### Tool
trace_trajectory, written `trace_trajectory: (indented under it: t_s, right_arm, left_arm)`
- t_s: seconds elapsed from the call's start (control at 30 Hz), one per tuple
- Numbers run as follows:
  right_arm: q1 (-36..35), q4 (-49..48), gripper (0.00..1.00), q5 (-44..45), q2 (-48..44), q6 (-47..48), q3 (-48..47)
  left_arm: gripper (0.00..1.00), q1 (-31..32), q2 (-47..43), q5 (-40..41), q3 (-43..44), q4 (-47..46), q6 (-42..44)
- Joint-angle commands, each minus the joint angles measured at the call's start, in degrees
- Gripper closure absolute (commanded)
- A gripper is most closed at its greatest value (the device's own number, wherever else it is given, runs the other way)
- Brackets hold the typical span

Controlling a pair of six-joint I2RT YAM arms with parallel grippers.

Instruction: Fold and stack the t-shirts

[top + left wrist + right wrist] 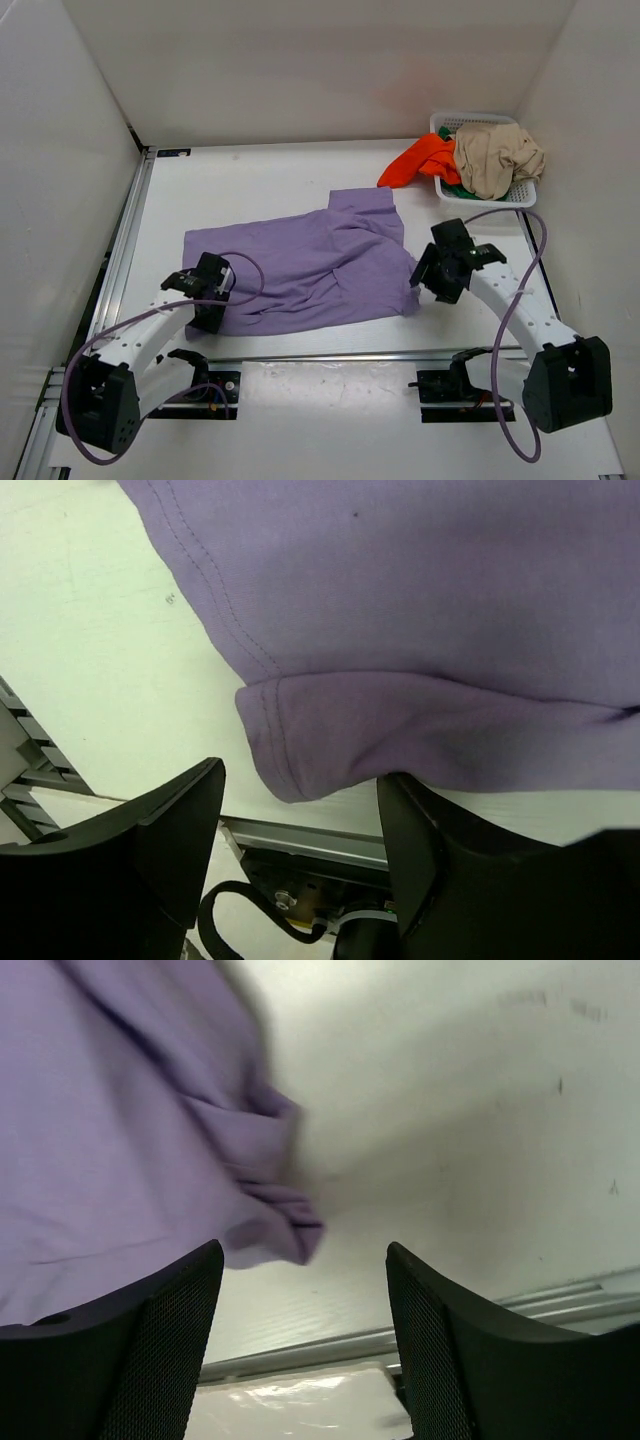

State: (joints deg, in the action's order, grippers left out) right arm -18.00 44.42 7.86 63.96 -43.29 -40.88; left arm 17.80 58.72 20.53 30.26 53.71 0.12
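White table (260,180): 2 bent arms (150,335) flank lavender t-shirt (310,265); left fingers (150,850), right fingers (150,1350) parted.

A lab: white panels (300,60) box in a railed table (260,180)

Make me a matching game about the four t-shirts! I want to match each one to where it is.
Things:
1. purple t-shirt
2. beige t-shirt
3. orange t-shirt
4. green t-shirt

Places:
A. spilling over the side of the basket
B. mostly hidden under the other shirts in the basket
C. spread out on the table
D. on top of the pile in the basket

Pairs: 1-C, 2-D, 3-A, 4-B
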Motion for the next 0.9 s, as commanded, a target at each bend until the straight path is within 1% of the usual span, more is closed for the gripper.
trace_trajectory:
  t_s: [0.0, 0.07, 0.1, 0.13, 0.2, 0.23, 0.27, 0.3, 0.33, 0.43, 0.53, 0.63, 0.73, 0.77, 0.8, 0.83, 0.87]
  right_arm:
    - [0.16, -3.37, 0.29, 1.9, 2.03, 3.99, -7.71]
    - [-0.54, -4.6, 0.29, 2.51, 5.18, 8.28, -10.87]
    - [-0.55, -4.61, 0.3, 2.51, 6.6, 9.79, -14.63]
    - [-0.55, -5.39, 0.3, 1.73, 8.18, 11.28, -16.75]
    - [-0.55, -6.1, 0.32, 0.5, 13.89, 15.59, -20.8]
    - [-0.55, -6.1, 0.33, -1.68, 16.17, 16.99, -24.82]
    - [-0.55, -6.1, 0.33, -3.01, 21.06, 18.14, -26.6]
    - [-0.55, -6.1, 0.34, -4.42, 23.46, 19.98, -28.27]
    - [-0.55, -6.1, 0.34, -5.3, 27.92, 20.52, -30.98]
    - [-0.55, -6.1, 0.34, -9.6, 34.88, 22.36, -33.2]
    - [-1.15, -7.41, 0.33, -12.16, 39.46, 22.37, -33.82]
    - [-1.16, -8.04, 0.35, -11.47, 42.28, 22.37, -33.82]
    - [-1.16, -8.65, 0.55, -11.46, 42.91, 22.37, -33.21]
    - [-1.16, -8.65, 0.79, -11.46, 42.91, 22.37, -33.21]
    - [-1.16, -8.65, 0.89, -11.46, 42.13, 22.37, -32.43]
    - [-1.16, -8.65, 0.96, -11.46, 40.55, 22.37, -32.42]
    - [-1.16, -8.65, 1.0, -10.85, 39.49, 21.85, -31.46]
  left_arm:
    - [0.27, -1.01, -0.1, 2.04, -0.72, -2.72, -0.12]
    - [0.27, -2.85, 1.04, 2.93, -0.73, -4.22, -0.12]
    - [0.27, -3.82, 2.09, 2.93, -0.73, -4.75, -0.12]
    - [0.27, -6.26, 2.62, 2.93, 0.4, -5.45, -0.12]
    - [0.29, -8.91, 3.41, 0.57, 2.6, -5.46, -0.12]
    - [0.31, -11.8, 4.12, -0.75, 5.39, -4.94, -0.12]
    - [0.31, -13.39, 4.12, -2.33, 6.81, -4.15, -0.12]
    - [0.32, -14.8, 4.73, -5.82, 7.96, -3.36, -0.12]
    - [0.32, -16.73, 5.26, -6.99, 8.75, -2.66, -0.12]
    - [0.32, -18.76, 5.27, -7.7, 8.76, -2.12, -0.12]
    - [0.32, -19.3, 6.32, -7.7, 6.65, -2.65, -0.12]
    - [0.32, -19.82, 6.85, -7.7, 6.65, -3.18, -0.12]
    - [0.31, -20.96, 7.38, -7.7, 7.79, -3.18, -0.12]
    - [0.31, -20.97, 7.38, -7.7, 7.8, -2.65, -0.12]
    - [0.31, -20.97, 7.9, -7.7, 7.8, -2.65, -0.12]
    - [0.31, -20.97, 7.9, -7.7, 7.8, -2.65, -0.12]
    - [0.32, -20.97, 8.42, -7.7, 7.19, -2.65, -0.12]
